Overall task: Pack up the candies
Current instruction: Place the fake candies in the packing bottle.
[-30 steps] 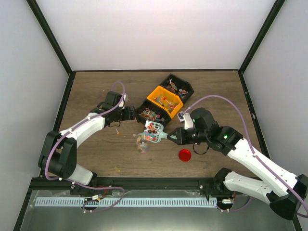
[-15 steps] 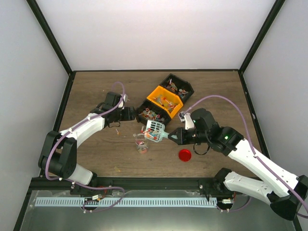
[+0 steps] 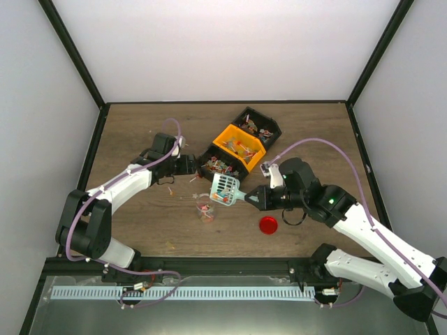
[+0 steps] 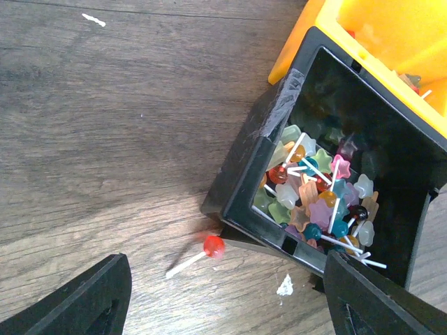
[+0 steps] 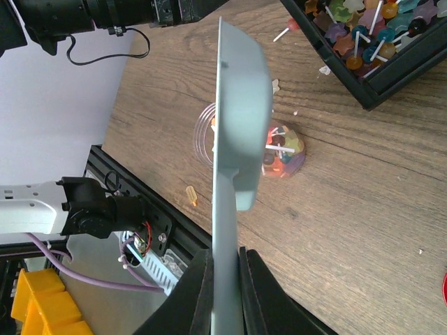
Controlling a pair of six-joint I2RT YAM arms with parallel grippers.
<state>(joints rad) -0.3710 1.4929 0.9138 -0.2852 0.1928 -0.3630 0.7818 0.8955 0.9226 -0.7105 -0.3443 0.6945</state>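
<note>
Candies (image 4: 314,192) fill the black bin (image 4: 269,132) at frame right, just above the wide-spread left pincer (image 4: 223,286); the right pincer (image 5: 225,289) clamps the teal scoop (image 5: 241,105) by its handle over the counter (image 5: 363,209).

Left pincer (image 4: 222,296) gapes wide; right pincer (image 5: 225,272) is clamped tight.

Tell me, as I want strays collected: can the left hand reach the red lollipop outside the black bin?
Likely yes: the open left hand hangs over the red lollipop, nothing between.

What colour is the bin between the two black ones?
Orange-yellow; the bin shows best in the top external view.
</note>
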